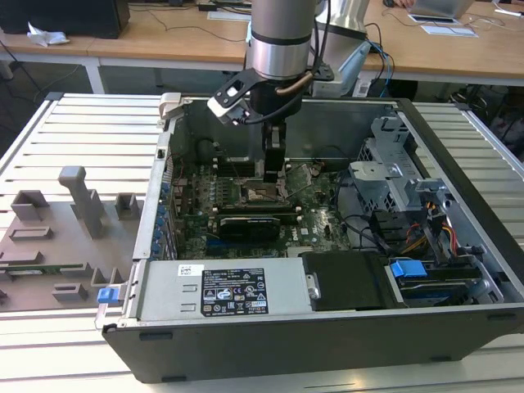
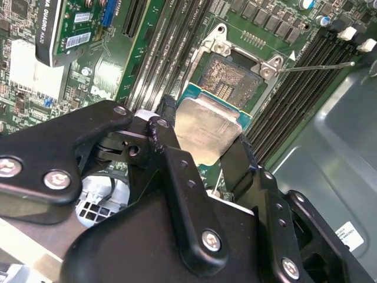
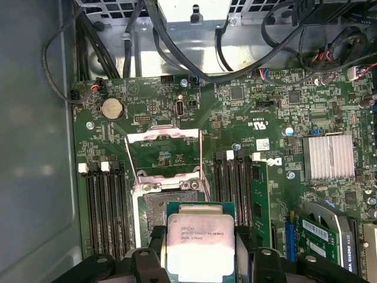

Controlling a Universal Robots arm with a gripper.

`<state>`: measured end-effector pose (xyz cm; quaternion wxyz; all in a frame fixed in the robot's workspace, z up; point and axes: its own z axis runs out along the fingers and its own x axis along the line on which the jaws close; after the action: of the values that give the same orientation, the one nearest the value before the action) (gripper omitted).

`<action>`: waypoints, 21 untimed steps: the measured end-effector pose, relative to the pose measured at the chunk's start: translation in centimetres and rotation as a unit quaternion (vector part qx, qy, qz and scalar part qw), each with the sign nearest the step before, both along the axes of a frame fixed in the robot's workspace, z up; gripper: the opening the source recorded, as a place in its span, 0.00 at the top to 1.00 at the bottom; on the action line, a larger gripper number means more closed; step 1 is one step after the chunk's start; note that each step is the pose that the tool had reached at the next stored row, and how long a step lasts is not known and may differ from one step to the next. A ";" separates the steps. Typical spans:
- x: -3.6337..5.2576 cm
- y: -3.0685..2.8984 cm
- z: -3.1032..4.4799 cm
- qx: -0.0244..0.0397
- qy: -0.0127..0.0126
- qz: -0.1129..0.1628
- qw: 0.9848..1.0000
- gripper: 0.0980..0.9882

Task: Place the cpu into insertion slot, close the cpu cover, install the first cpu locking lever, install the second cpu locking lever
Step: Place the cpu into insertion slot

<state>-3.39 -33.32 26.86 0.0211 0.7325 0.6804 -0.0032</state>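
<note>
My gripper point(image 3: 200, 250) is shut on the cpu point(image 3: 200, 240), a square chip with a silver-grey top, gripped by two opposite edges. In both wrist views the chip hangs just over one edge of the insertion slot point(image 3: 154, 212), whose dark contact field is partly uncovered. The cpu cover point(image 3: 164, 137) stands open, swung back beyond the slot. A thin locking lever point(image 2: 318, 66) sticks out sideways from the slot's corner. In the second wrist view the cpu point(image 2: 209, 132) sits tilted between the black fingers point(image 2: 177, 171), close to the insertion slot point(image 2: 227, 82). In the exterior view the gripper point(image 1: 274, 173) is low inside the case, above the motherboard.
Long black memory slots point(image 3: 106, 206) flank the socket on both sides. A green card point(image 3: 327, 236) and a finned heatsink point(image 3: 328, 156) lie nearby. Cables point(image 3: 177, 47) run along the board's far edge. In the exterior view a power supply point(image 1: 225, 288) and a drive cage point(image 1: 393, 176) crowd the case.
</note>
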 end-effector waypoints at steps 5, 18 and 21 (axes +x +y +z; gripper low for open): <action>0.00 0.00 -0.33 0.000 0.000 0.000 1.000 0.50; 0.00 0.00 -1.46 0.000 0.000 0.000 1.000 0.50; 0.00 0.00 -1.64 0.000 0.000 0.000 1.000 0.50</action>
<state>-3.39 -33.32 25.22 0.0210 0.7325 0.6804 -0.0032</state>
